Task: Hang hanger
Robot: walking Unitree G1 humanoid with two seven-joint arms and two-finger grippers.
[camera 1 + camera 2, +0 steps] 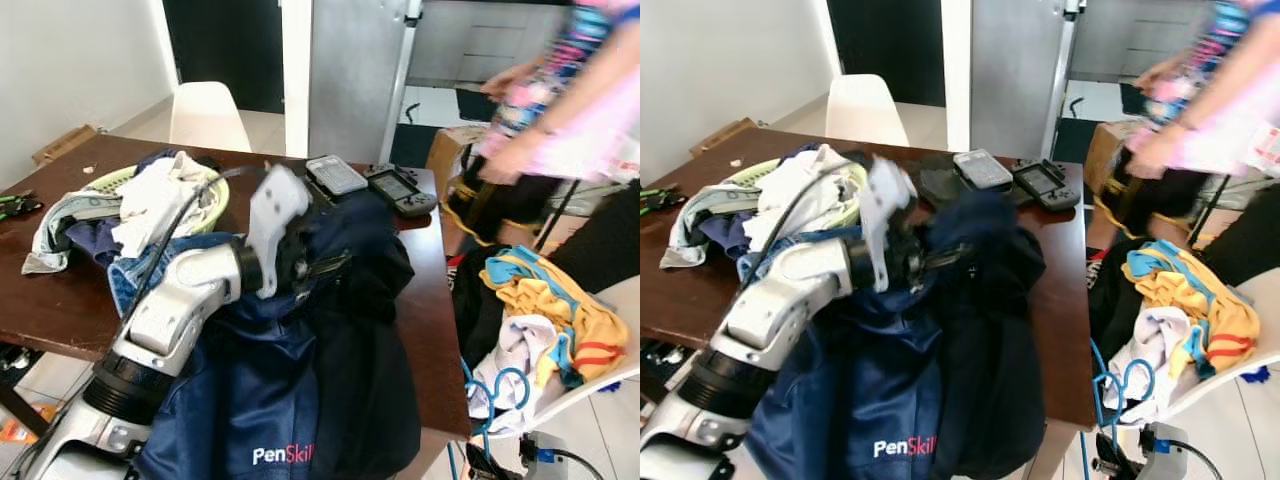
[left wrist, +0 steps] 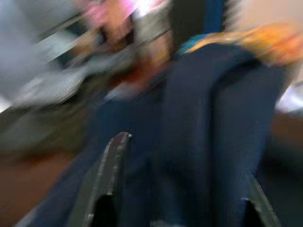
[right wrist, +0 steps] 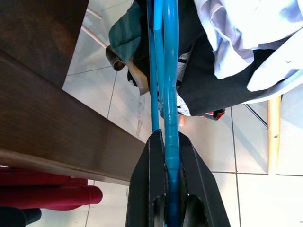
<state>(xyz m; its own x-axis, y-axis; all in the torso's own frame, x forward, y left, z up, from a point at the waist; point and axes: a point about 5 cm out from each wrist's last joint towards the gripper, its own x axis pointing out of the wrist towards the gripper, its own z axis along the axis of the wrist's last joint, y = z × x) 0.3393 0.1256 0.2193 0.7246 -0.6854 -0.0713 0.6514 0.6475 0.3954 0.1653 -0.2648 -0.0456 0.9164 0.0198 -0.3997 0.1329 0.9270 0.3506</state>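
right gripper (image 3: pixel 171 142) has its jaws clamped on the blue hanger (image 3: pixel 165 71) down beside the tabletop (image 1: pixel 60 290) edge, while the left gripper (image 2: pixel 180 189), jaws spread, reaches into the navy jacket (image 1: pixel 300 380) draped over that tabletop

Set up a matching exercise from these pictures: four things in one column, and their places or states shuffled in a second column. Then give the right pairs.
Things:
1. blue hanger
2. navy garment
3. green basket
4. left end effector

Places or states:
A. on the brown table, heaped with clothes
B. draped over the table's near edge
C. clamped in the right end effector
D. open, against the dark cloth

Pairs: 1-C, 2-B, 3-A, 4-D
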